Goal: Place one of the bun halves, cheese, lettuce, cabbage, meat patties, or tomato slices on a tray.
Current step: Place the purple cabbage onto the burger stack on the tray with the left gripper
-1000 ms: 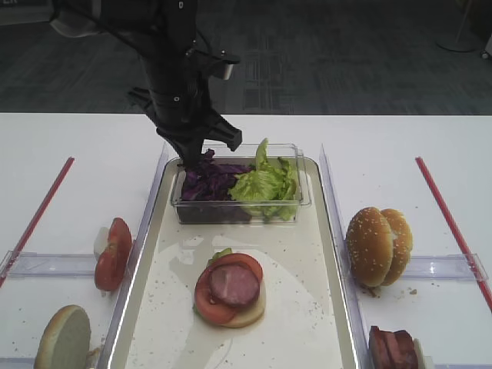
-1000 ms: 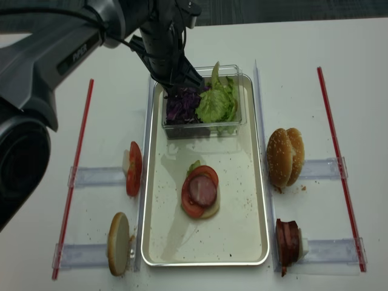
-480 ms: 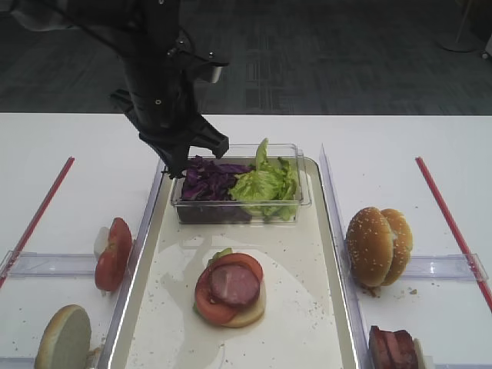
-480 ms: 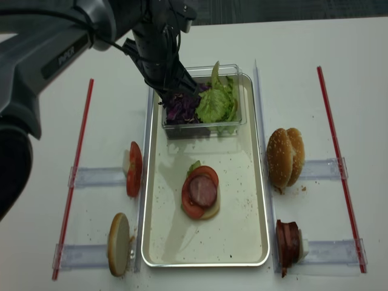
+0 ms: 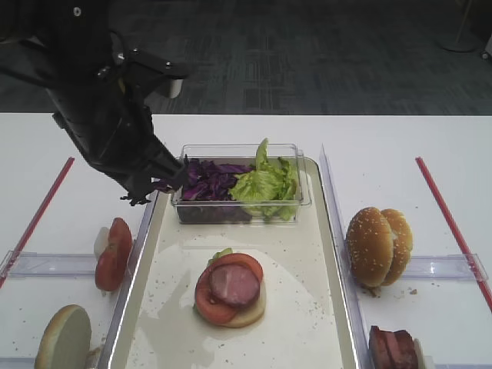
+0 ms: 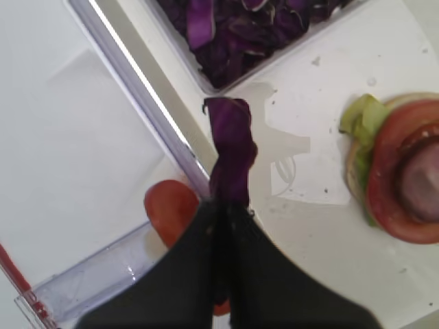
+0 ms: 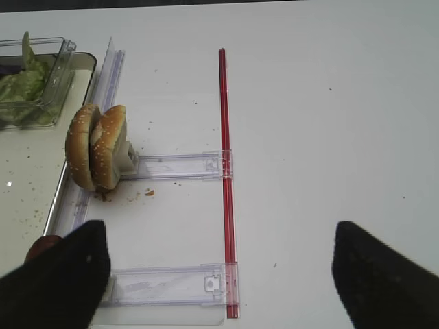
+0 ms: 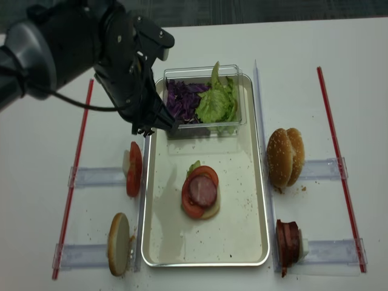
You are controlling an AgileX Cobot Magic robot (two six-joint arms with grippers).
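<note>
The left claw (image 6: 225, 205) is closed on a strip of purple cabbage (image 6: 232, 147), which hangs from its tips over the left rim of the tray (image 5: 146, 231), just in front of the clear tub (image 5: 242, 211). In the high views the left arm leans in from the left, its tip close to the tub's near left corner. The tub sits at the far end of the tray and holds more purple cabbage on its left side and green lettuce (image 5: 265, 184) on its right.

In the middle of the tray lies a stack: a pale bun half at the bottom, a bit of green leaf, tomato slices (image 5: 207, 296), and a meat patty (image 5: 234, 284) on top.

On the desk (image 5: 384, 146), left of the tray, more tomato slices (image 5: 111, 254) stand on edge on a clear holder, and a bun half (image 5: 61, 338) stands nearer the front. Right of the tray, two sesame bun halves (image 5: 378, 246) stand together, with meat patties (image 5: 392, 350) in front of them.

The right claw (image 7: 219, 274) shows only as two dark fingertips (image 7: 58, 281), spread wide apart and holding nothing, above the desk on the right side.
</note>
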